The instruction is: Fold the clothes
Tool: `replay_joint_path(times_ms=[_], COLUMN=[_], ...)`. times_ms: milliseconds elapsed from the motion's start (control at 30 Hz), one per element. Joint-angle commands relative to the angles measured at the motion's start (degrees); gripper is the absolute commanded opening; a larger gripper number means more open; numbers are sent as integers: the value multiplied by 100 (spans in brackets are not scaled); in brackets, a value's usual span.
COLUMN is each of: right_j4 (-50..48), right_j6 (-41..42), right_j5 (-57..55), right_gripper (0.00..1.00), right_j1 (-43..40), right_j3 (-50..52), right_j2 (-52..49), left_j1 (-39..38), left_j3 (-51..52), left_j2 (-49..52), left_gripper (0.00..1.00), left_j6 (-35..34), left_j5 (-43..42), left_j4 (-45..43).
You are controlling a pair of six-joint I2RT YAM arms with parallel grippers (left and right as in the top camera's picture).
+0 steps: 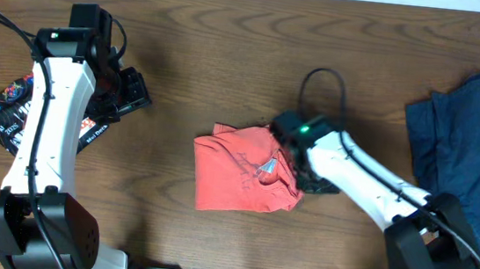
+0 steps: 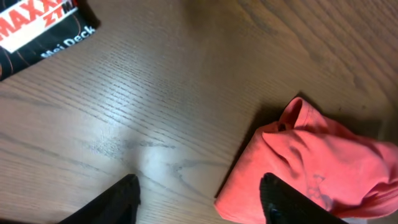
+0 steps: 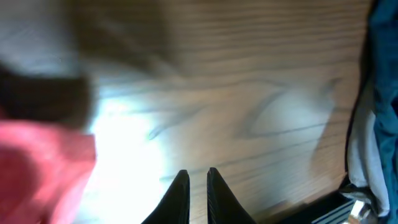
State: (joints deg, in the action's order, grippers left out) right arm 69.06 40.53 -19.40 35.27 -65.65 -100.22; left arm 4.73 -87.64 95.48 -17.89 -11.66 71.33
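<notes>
A red shirt (image 1: 241, 170) lies folded into a rough square at the table's middle. It also shows in the left wrist view (image 2: 311, 168) and, blurred, at the left of the right wrist view (image 3: 37, 168). My right gripper (image 1: 313, 184) is at the shirt's right edge; its fingers (image 3: 198, 177) are shut with nothing between them, over bare wood. My left gripper (image 1: 133, 93) hangs to the left of the shirt, open and empty (image 2: 199, 199). A pile of dark blue clothes (image 1: 468, 148) lies at the far right.
A black printed package (image 1: 12, 113) lies at the left edge by the left arm and shows in the left wrist view (image 2: 37, 25). The blue clothes and a pale garment edge show at the right of the right wrist view (image 3: 382, 93).
</notes>
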Motion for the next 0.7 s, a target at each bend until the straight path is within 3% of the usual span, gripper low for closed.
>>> replay_joint_path(times_ms=[0, 233, 667], right_j4=[-17, -984, -1163], right_j6=[-251, -2638, -2732], right_j5=[219, 2992, 2745], right_gripper=[12, 28, 29], right_j1=[-144, 140, 721], right_j3=[-236, -612, -415], right_j2=[162, 774, 188], left_j1=[-216, -837, -1738], left_j3=[4, 142, 669], left_j2=[-22, 35, 1067], left_gripper=[68, 73, 73], left_j6=[330, 393, 393], left_j5=[4, 4, -166], left_j4=[-120, -649, -1471])
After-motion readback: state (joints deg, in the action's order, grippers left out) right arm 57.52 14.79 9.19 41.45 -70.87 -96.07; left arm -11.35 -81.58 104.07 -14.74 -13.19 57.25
